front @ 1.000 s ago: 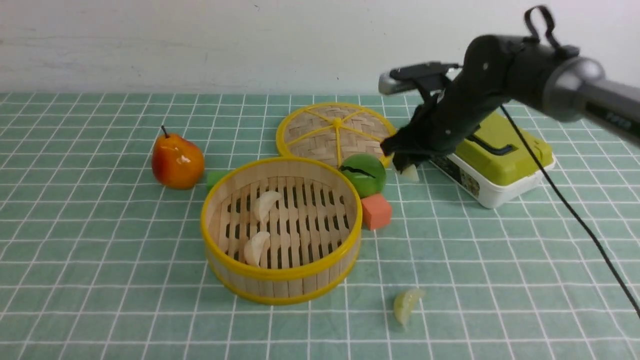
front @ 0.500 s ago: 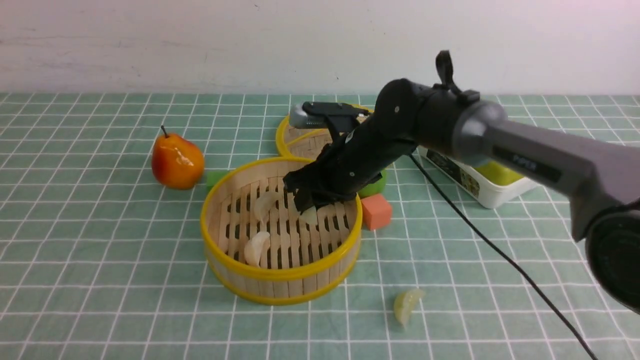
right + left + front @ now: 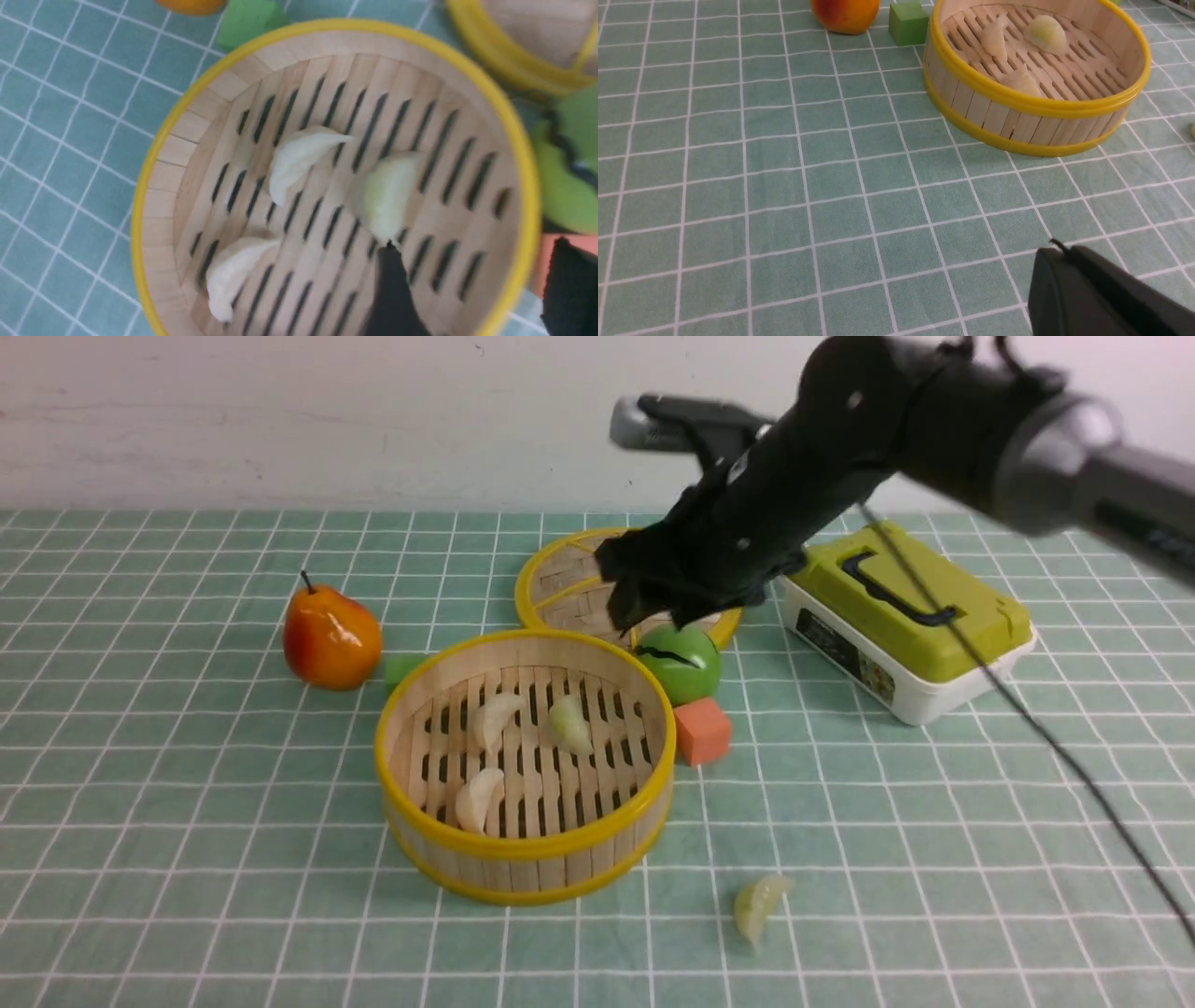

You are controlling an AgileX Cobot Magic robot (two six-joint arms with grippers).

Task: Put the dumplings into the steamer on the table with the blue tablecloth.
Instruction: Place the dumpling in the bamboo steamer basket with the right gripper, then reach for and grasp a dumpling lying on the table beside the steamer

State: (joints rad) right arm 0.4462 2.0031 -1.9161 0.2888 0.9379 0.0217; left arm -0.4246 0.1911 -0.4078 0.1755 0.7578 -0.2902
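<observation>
The steamer (image 3: 523, 873) stands mid-table on the blue tablecloth (image 3: 187, 803). It holds two whitish dumplings (image 3: 495, 719) (image 3: 478, 798) and one pale green dumpling (image 3: 569, 723). A second green dumpling (image 3: 758, 907) lies on the cloth in front of it, to the right. My right gripper (image 3: 653, 616) is open and empty, raised above the steamer's far rim. In the right wrist view, its fingers (image 3: 392, 284) spread over the steamer (image 3: 154, 196), near the green dumpling (image 3: 385, 198). My left gripper (image 3: 1057, 249) is shut and empty, raised over the cloth, well short of the steamer (image 3: 1017, 126).
A pear (image 3: 331, 635) and a small green cube (image 3: 401, 670) sit left of the steamer. The woven lid (image 3: 579, 579), a green ball (image 3: 686, 663) and a salmon-pink cube (image 3: 702, 730) crowd its far right side. A green-lidded white box (image 3: 910, 616) stands further right.
My right gripper carried a green dumpling from near the box over the steamer, let it go onto the slats, then opened and rose back toward the lid.
</observation>
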